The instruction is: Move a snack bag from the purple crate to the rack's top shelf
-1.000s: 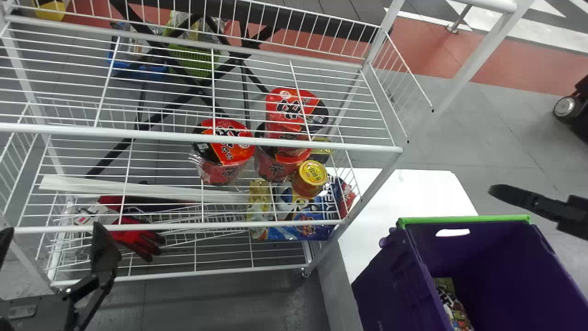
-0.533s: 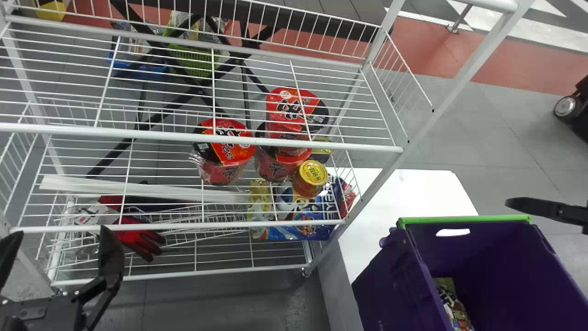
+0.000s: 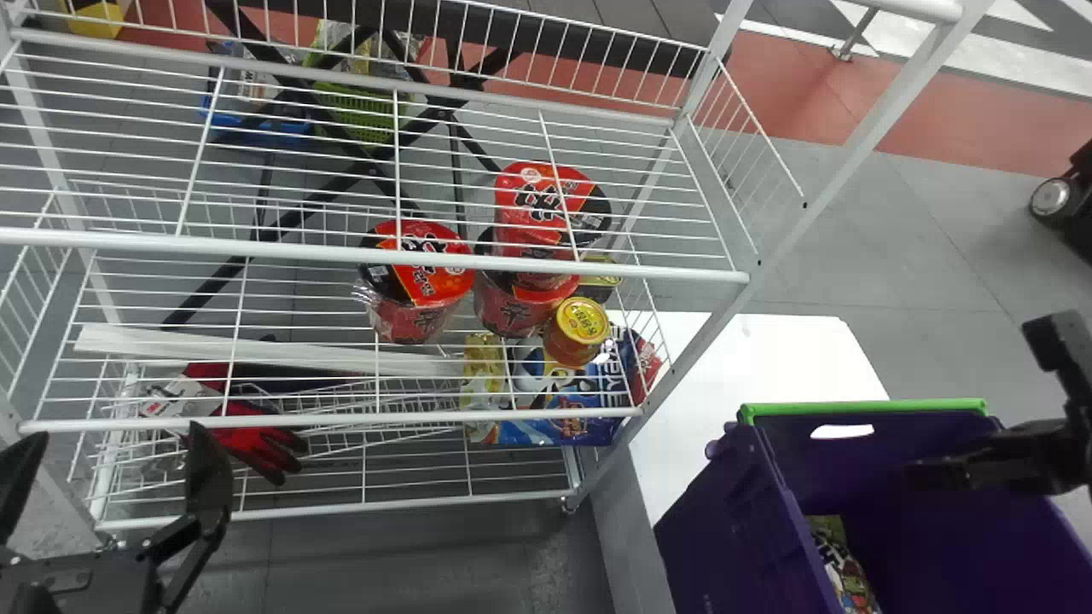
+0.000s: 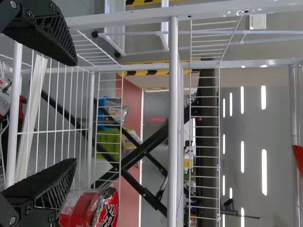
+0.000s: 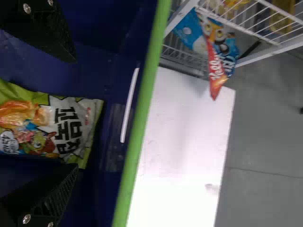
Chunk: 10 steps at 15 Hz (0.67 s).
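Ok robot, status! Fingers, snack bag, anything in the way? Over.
Right fingers open, pointed at snack bag in purple crate, not gripping. Left fingers open, by rack. Nothing seems in the way of snack bag. Over.

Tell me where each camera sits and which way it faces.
Head view: on the head, looking forward and down at the rack and crate; left gripper lower left, right arm at right.
Left wrist view: on the left wrist, looking past its open fingers through the rack.
Right wrist view: on the right wrist, looking between the right gripper's fingers into the crate.
Shared: head and left wrist, the rack and a red cup; head and right wrist, the crate and snack bag.
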Each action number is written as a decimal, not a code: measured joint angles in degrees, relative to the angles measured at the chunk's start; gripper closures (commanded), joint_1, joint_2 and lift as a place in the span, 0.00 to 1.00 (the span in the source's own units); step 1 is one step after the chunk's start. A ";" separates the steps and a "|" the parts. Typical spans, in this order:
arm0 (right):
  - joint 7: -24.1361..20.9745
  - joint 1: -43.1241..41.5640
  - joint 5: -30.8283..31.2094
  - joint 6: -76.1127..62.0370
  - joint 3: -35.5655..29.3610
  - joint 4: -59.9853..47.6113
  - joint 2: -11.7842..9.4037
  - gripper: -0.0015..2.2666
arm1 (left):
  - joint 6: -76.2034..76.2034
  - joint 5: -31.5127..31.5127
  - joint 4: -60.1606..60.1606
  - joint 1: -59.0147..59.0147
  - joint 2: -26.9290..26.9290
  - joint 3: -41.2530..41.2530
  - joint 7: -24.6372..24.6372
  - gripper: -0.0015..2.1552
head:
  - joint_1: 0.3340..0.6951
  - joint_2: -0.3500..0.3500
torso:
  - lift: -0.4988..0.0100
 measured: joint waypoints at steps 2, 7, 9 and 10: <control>0.00 0.07 1.85 -0.65 0.53 3.18 -0.01 0.00 | 0.00 0.00 0.23 -0.27 0.03 0.07 -0.05 0.04 | 1.00 0.00 | 0.09; 0.00 0.76 2.73 -1.24 0.76 9.25 1.51 0.00 | -0.59 0.84 2.26 -1.61 0.05 0.58 -0.34 0.04 | 1.00 0.00 | 0.09; 0.00 2.22 2.87 -0.97 0.43 10.11 2.89 0.00 | -1.29 1.14 3.32 -2.29 0.05 0.62 -0.59 0.04 | 1.00 0.00 | 0.09; 0.00 3.09 2.95 -1.18 0.14 10.68 3.49 0.00 | -1.90 1.36 3.89 -2.66 0.07 0.69 -0.70 0.04 | 1.00 0.00 | 0.09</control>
